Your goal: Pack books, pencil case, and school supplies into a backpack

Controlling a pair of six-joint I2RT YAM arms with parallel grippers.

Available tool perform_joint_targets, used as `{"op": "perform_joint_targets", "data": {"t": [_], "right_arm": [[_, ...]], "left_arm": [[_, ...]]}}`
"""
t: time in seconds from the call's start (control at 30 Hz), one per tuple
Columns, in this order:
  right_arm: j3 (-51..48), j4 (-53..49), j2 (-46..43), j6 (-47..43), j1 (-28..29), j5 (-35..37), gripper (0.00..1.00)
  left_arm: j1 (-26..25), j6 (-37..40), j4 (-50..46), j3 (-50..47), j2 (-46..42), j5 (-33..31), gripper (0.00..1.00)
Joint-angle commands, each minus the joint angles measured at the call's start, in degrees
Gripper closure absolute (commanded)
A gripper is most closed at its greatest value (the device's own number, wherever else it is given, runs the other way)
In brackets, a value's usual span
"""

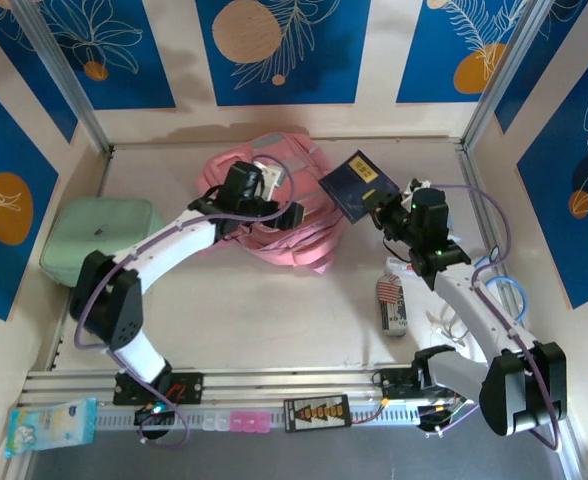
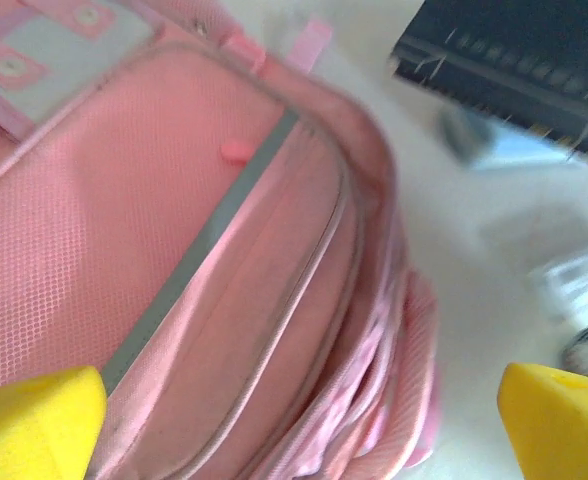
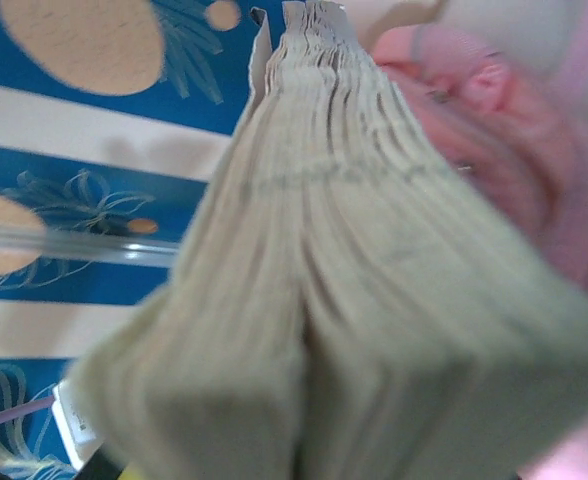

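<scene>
Left gripper [image 2: 299, 425] hangs wide open over the pink backpack [image 1: 304, 238], holding nothing. Right gripper [image 1: 376, 212] is clamped on the dark blue book [image 1: 354, 180], tilted above the surface just right of the backpack.

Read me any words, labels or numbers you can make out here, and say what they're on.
Nothing can be read.
Yellow title strip on the book: too small.
Print on the blue tissue pack: too small.
Yellow marks on the black rail plate: illegible.
</scene>
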Motion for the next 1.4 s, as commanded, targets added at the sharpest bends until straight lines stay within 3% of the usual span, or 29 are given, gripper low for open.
{"op": "perform_joint_targets", "data": {"t": [0.0, 0.23, 0.5, 0.73, 1.03, 1.37], "right_arm": [[-1.13, -1.54, -2.66, -1.78, -1.23, -0.52, 1.00], [-1.87, -3.79, -4.15, -1.43, -3.99, -2.19, 1.00], [-2.81, -4.99, -6.30, -1.54, -5.86, -2.72, 1.00], [-3.43, -6.39, -8.16, -1.52, -6.12, -2.15, 1.00], [-3.63, -6.66, -8.05, -0.90, -6.12, -2.57, 1.00], [-3.46, -11.43, -10.58, -3.28, -6.69, 0.81, 1.00]], "left_arm": [[-1.54, 11.76, -8.85, 6.13, 4.17, -4.57, 0.00], [-3.36, 15.91, -18.63, 19.72, 15.72, -13.25, 0.06], [-4.51, 19.70, -24.71, 30.31, 24.48, -13.86, 0.18], [-4.97, 22.06, -25.53, 31.59, 27.39, -14.44, 0.19], [-4.90, 20.76, -29.66, 38.33, 31.36, -19.49, 0.51], [-4.91, 18.89, -24.41, 33.96, 20.56, -16.80, 0.97]]}}
